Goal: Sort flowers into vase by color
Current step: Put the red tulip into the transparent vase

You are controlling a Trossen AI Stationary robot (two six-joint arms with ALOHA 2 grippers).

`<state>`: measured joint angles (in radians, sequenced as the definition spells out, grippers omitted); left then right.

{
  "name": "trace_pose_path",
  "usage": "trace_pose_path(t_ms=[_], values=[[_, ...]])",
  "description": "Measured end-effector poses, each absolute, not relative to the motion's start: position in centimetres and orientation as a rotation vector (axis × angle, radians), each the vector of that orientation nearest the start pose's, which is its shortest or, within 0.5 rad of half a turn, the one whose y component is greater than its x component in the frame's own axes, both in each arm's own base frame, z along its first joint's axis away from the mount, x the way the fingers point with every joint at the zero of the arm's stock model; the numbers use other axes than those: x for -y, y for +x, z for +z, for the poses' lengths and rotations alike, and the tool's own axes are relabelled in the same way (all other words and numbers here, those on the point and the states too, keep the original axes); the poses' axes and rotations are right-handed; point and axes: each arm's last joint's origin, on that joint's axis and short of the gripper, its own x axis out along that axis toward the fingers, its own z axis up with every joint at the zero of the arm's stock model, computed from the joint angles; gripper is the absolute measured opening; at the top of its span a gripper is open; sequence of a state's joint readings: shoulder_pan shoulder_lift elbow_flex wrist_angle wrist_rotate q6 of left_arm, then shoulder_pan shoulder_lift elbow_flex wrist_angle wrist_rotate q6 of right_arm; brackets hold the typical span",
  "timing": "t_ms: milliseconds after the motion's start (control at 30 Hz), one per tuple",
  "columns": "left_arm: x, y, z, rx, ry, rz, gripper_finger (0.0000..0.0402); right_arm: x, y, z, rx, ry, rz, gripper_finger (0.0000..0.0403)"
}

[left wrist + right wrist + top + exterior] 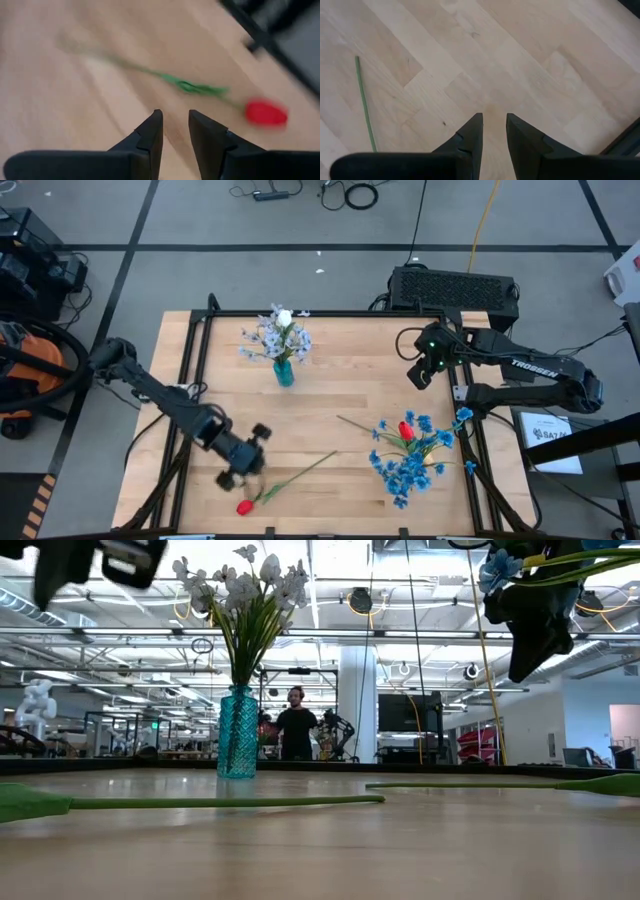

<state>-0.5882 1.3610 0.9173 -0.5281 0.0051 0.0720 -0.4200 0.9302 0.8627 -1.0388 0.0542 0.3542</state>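
Note:
A red tulip [245, 507] lies flat near the table's near edge, its green stem [300, 472] slanting toward the middle; the left wrist view shows the tulip [266, 113] just ahead of the fingers. My left gripper [245, 455] [175, 117] hovers over the table just beyond the bloom, slightly open, touching nothing. A teal vase [284, 372] [238, 735] stands upright at the far middle with pale blue-white sprays and a white bud. Bright blue sprays [410, 460] and a second red tulip [406, 430] lie in a heap on the right. My right gripper [420, 370] [494, 120] waits at the far right, slightly open.
A dark metal frame [195, 360] borders the wooden table top. A black box [455, 288] sits beyond the far edge on the right. Bare wood lies between the vase and the heap. A person [296, 725] stands far back in the room.

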Motion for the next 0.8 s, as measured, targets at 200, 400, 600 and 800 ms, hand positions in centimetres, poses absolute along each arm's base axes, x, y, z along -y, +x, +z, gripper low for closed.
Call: trace_pose_path(t_ms=[200, 400, 600, 800], values=[[16.2, 22.7, 20.8, -0.901, 0.685, -0.723, 0.0099, 6.4, 14.0, 27.2, -1.013, 0.515, -0.618, 0.0077], [18.2, 23.7, 17.3, -0.859, 0.945, -0.915, 0.0099, 6.4, 14.0, 27.2, -1.007, 0.535, -0.63, 0.0077], [20.0, 25.1, 16.8, -0.764, 1.239, -1.055, 0.0099, 6.4, 14.0, 27.2, -0.999, 0.562, -0.645, 0.0077], [20.4, 25.2, 16.1, -0.681, 1.435, -1.179, 0.0099, 6.4, 14.0, 27.2, -1.0, 0.563, -0.644, 0.0077]])
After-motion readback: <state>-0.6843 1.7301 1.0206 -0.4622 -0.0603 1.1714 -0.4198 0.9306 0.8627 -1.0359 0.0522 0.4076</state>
